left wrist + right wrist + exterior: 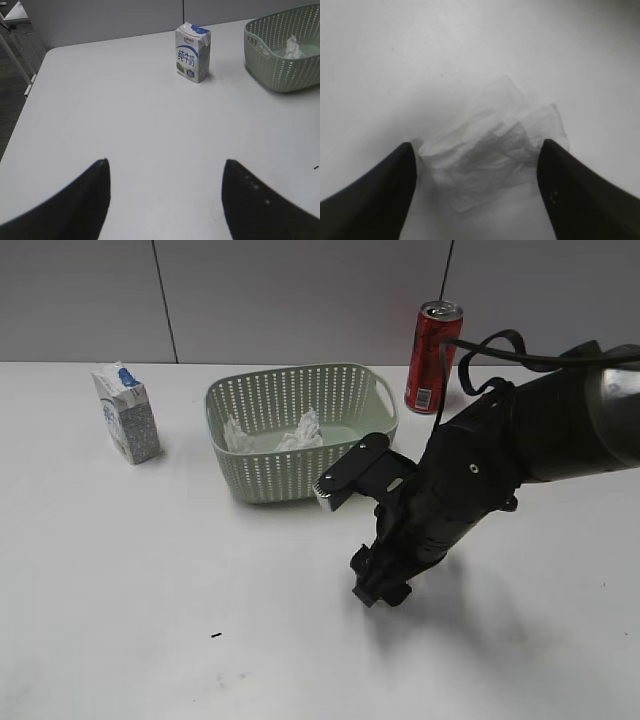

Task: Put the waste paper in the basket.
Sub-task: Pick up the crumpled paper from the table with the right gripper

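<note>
Two wads (270, 435) lie in the basket (300, 475); a third wad (490, 145), its long axis spanning between them, sits inside the right gripper's (477, 165) open jaws.

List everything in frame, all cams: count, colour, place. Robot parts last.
waste paper in basket: 2 wads, white, lying on the basket floor, one left, one centre
waste paper on table: 1 wad, white, on the table between the right gripper's fingers; hidden by the arm in the exterior view
basket: 1, pale sage green, slotted sides, back centre of the table
carton: 1, white and blue, upright, left of the basket
can: 1, red, upright, back right of the basket
table: 1, white
right gripper: 1, black, open, straddling the loose wad, low over the table
left gripper: 1, black, open, empty, over bare table; not seen in the exterior view
</note>
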You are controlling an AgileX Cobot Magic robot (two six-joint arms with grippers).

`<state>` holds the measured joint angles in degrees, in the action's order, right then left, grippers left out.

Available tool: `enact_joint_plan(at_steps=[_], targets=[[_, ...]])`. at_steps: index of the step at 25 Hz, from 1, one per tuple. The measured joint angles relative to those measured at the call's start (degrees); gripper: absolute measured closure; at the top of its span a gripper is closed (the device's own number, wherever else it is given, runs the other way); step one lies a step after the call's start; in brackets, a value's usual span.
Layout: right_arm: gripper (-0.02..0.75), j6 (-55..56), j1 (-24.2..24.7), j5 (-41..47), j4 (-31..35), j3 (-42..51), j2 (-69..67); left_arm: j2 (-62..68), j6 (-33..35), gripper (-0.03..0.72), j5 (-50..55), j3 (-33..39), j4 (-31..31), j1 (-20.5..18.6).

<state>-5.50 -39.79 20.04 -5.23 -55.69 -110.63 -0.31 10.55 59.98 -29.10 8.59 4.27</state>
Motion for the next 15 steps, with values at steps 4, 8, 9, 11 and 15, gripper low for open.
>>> enact_joint_plan(at_steps=[4,8,9,11,15], targets=[[0.248,0.0,0.0,-0.2,1.3,-0.1,-1.2,0.0,0.0,0.181,0.0,0.0,0.0,0.0],[0.407,0.0,0.0,0.3,2.4,-0.1,-1.2,0.0,0.0,0.181,0.0,0.0,0.0,0.0],[0.472,0.0,0.0,0.7,2.4,-0.1,-1.0,0.0,0.0,0.181,0.0,0.0,0.0,0.0],[0.61,0.0,0.0,2.2,2.4,0.0,-0.1,0.0,0.0,0.181,0.0,0.0,0.0,0.0],[0.733,0.0,0.0,3.2,2.4,0.0,6.5,0.0,0.0,0.181,0.0,0.0,0.0,0.0]])
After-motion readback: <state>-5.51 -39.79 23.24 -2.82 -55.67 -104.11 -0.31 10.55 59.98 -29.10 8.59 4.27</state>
